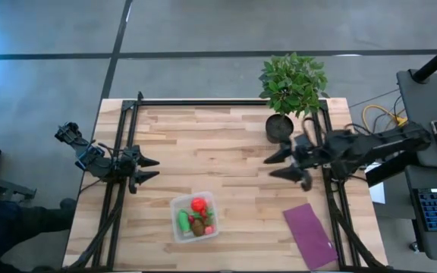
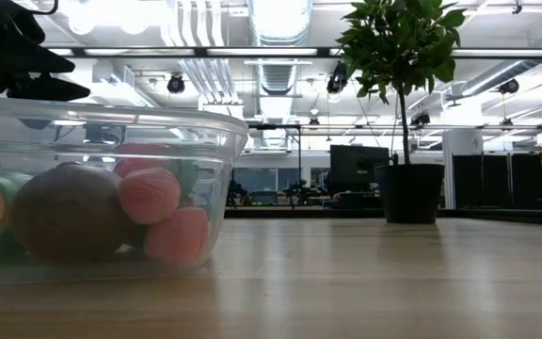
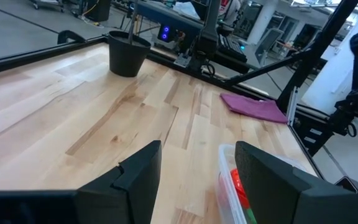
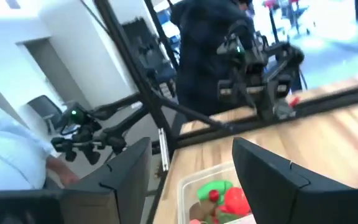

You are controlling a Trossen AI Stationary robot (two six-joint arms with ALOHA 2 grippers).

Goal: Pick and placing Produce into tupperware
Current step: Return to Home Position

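Looking down in the high view, the tupperware (image 1: 209, 199) sits at lower centre of the worktop (image 1: 218, 136), and the produce (image 1: 196, 216) lies inside it: a red ball (image 1: 199, 204), a green piece (image 1: 183, 221) and a brown oval (image 1: 197, 226). At middle left the left gripper (image 1: 156, 168) hangs with its fingers spread and nothing between them, well apart from the box. At middle right the right gripper (image 1: 270, 167) is likewise spread and empty, just below the potted plant (image 1: 293, 83). A purple cloth (image 1: 309, 235) lies at lower right

In the low view the tupperware fills the left of the frame, the brown oval and rounded pink pieces (image 2: 151, 194) pressed near its clear wall; the plant stands to the right

In the left wrist view the two dark fingers (image 3: 138, 177) stand wide apart over bare wood, the box's rim showing between them at the bottom

In the right wrist view the fingers (image 4: 263, 180) gape too, with green and red produce in the box low between them
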